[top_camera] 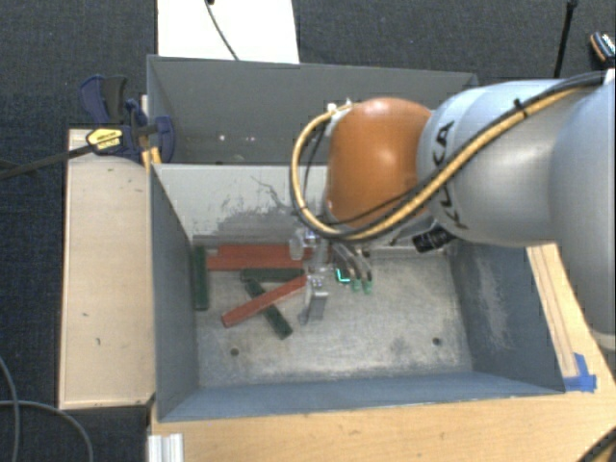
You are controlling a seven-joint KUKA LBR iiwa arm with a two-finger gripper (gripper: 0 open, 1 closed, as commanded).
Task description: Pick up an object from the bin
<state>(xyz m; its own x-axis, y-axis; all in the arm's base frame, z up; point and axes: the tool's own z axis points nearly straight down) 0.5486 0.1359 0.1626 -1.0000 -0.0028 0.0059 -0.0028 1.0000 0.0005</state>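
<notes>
Toward the left half of the grey metal bin (404, 327), a small heap of flat bars is being overhung by the gripper (316, 296), which is being carried low beneath the robot's orange wrist cover (375, 157). Whether the gripper is open or closed cannot be told, since its tip is being partly masked from above, and nothing is being seen held in it.

The thing lying nearest is the tilted reddish-brown flat bar (252, 308), whose right end is just beside the gripper and which is being crossed by a slanting dark green bar (277, 323). A second, level reddish-brown flat bar (248, 256) is lying behind them. An upright dark green bar (200, 279) is lying apart along the left wall.

Judged from this, the approach step is being carried out. For a clean pick, the tilted bar's free right end should be straddled across its narrow width. The descent should be kept vertical so that the crossing green bar is not being dragged along.
</notes>
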